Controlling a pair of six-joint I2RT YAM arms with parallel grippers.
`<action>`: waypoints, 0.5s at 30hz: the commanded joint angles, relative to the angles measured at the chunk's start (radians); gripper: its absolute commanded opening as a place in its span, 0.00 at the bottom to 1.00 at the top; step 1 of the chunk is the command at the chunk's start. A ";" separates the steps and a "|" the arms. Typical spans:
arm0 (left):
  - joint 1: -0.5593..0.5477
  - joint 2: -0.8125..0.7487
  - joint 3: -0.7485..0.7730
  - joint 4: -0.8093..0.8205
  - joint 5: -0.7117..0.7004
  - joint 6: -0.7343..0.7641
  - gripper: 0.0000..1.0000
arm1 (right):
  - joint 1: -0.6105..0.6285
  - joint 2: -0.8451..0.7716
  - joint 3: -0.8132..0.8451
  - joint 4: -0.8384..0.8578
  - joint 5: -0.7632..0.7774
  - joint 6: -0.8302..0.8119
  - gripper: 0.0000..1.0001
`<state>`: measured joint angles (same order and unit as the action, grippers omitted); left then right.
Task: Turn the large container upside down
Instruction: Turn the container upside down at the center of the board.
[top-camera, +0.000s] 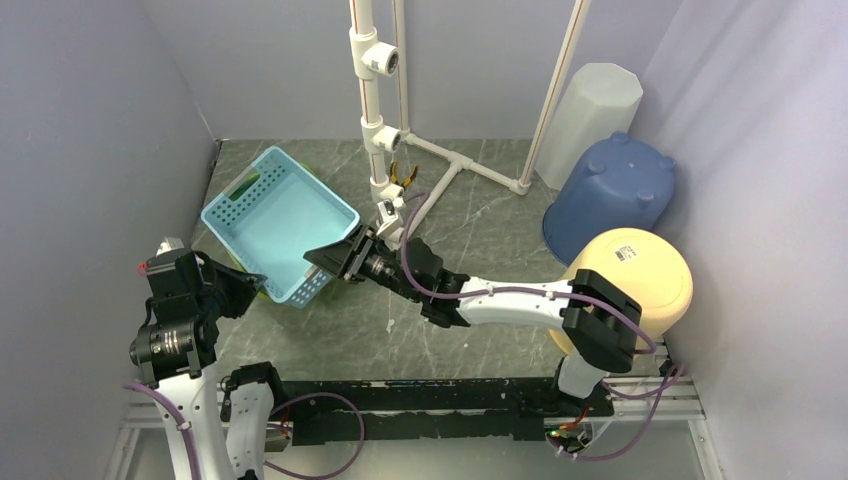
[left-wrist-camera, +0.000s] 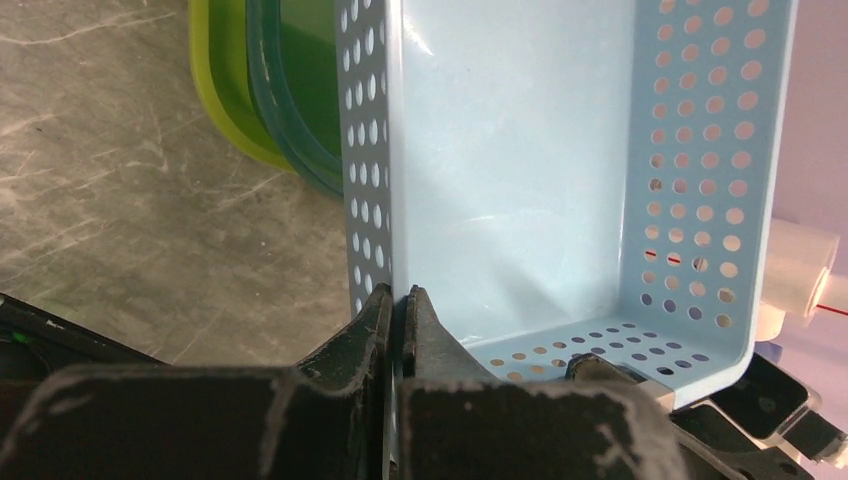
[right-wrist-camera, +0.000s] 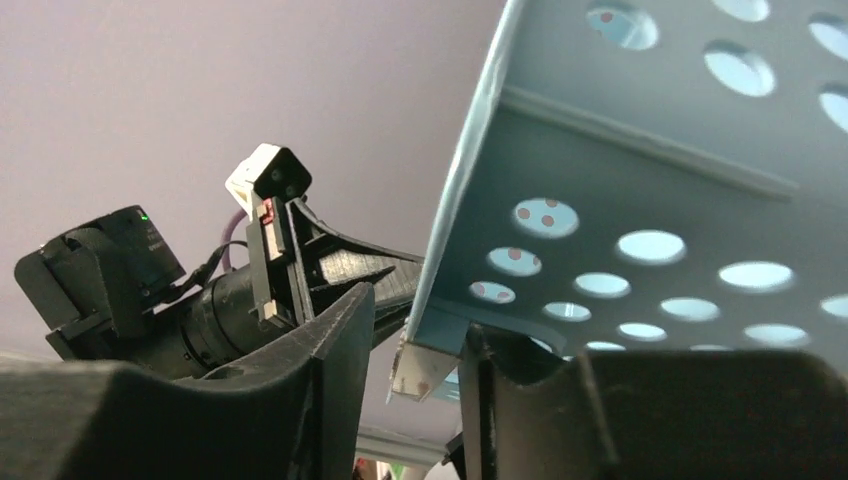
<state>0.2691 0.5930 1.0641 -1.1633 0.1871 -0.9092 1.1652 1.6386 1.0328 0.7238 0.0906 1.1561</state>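
Holding the basket (top-camera: 275, 215) tilted up at the left of the table (top-camera: 480, 230), above green dishes (left-wrist-camera: 225, 100), open side showing bare blue floor. Clamping its near wall tight in the left gripper (left-wrist-camera: 397, 300). Straddling its corner rim with the right gripper (right-wrist-camera: 415, 330), jaws part open, a gap showing at one finger. Sharing the table with an upturned blue tub (top-camera: 610, 195), a cream tub (top-camera: 640, 275) and a white bin (top-camera: 590, 110), well apart at right.

Right wrist cam: my right gripper (right-wrist-camera: 418, 385) straddles the lower rim corner of the pale blue perforated basket (right-wrist-camera: 650, 210). Jaws stand apart, with a sliver of gap beside one finger (right-wrist-camera: 330, 380). The basket wall tilts up across frame right. Behind it, the left arm (right-wrist-camera: 150, 290), green light lit, reaches the same rim against a lilac wall (right-wrist-camera: 200, 80).
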 joint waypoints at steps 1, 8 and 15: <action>0.000 -0.005 -0.010 0.059 0.048 -0.020 0.03 | -0.010 0.017 0.098 0.053 -0.109 -0.037 0.32; -0.001 0.009 -0.001 0.045 -0.019 0.035 0.06 | -0.011 -0.020 0.133 -0.089 -0.098 -0.116 0.08; -0.001 0.050 0.046 0.004 -0.139 0.101 0.76 | -0.010 -0.071 0.191 -0.233 -0.146 -0.261 0.00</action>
<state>0.2687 0.6250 1.0527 -1.1660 0.1284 -0.8574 1.1534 1.6444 1.1519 0.5385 -0.0135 1.0214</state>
